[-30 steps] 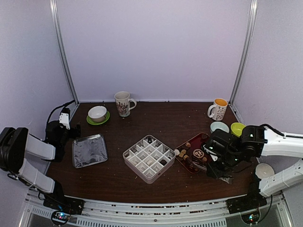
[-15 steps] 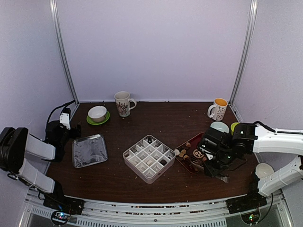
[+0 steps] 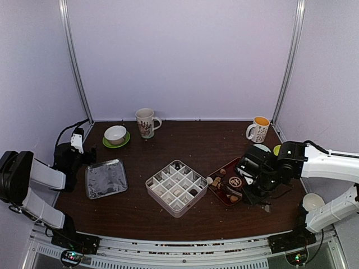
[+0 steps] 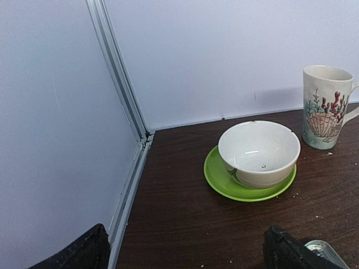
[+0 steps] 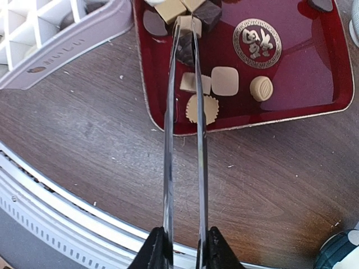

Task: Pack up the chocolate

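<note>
Chocolate point(image 5: 224, 81) is spread loose on the red tray point(image 5: 314, 67), just right of the white grid box point(image 3: 176, 188); a few pieces are seen in its compartments. Metal tongs point(image 5: 168, 145) are clamped in the right gripper point(image 5: 182, 252), tips nearly closed over a dark piece and a tan cube on the tray; whether either is pinched cannot be told. Left gripper point(image 4: 182, 259) is held spread, nothing in it, near the white bowl point(image 4: 259, 152) on a green saucer point(image 4: 224, 182).
</note>
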Controlling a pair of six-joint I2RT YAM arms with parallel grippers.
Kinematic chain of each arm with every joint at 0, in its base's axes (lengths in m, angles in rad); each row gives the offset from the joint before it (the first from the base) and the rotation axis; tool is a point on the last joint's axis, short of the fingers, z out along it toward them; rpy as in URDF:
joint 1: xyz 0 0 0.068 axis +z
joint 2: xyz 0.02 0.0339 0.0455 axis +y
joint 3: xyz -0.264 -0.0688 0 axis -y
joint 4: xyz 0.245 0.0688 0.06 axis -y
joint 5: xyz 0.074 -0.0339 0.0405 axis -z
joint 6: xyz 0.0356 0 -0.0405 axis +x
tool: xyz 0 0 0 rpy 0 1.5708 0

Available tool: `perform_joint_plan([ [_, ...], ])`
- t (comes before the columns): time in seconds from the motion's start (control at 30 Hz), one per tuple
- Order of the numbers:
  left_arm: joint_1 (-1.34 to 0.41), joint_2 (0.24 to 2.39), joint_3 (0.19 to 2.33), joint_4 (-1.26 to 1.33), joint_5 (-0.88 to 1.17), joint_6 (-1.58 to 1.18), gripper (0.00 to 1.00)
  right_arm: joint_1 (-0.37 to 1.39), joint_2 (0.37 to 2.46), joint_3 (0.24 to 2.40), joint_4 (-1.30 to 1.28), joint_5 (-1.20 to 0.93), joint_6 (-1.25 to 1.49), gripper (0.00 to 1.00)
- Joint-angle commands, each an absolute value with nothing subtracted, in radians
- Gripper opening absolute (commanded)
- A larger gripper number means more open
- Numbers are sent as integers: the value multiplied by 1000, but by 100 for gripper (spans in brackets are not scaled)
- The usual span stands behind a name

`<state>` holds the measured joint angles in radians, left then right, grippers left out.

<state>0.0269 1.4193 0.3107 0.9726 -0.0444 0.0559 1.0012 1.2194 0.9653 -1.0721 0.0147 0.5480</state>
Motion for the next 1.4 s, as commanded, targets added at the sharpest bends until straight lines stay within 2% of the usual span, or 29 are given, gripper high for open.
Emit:
perform_joint_plan([
  [0.0,34,1422,318,1032,-32,65,98,997,1161,1012,-1082,-2,536,24],
  [0.8,35,1422,319,1028,-31,65,98,1036,1063,988,-860,-272,484,20],
  [1.37,34,1422,319,1030,-32,65,98,1143,1190,1025,-769,-327,452,21],
])
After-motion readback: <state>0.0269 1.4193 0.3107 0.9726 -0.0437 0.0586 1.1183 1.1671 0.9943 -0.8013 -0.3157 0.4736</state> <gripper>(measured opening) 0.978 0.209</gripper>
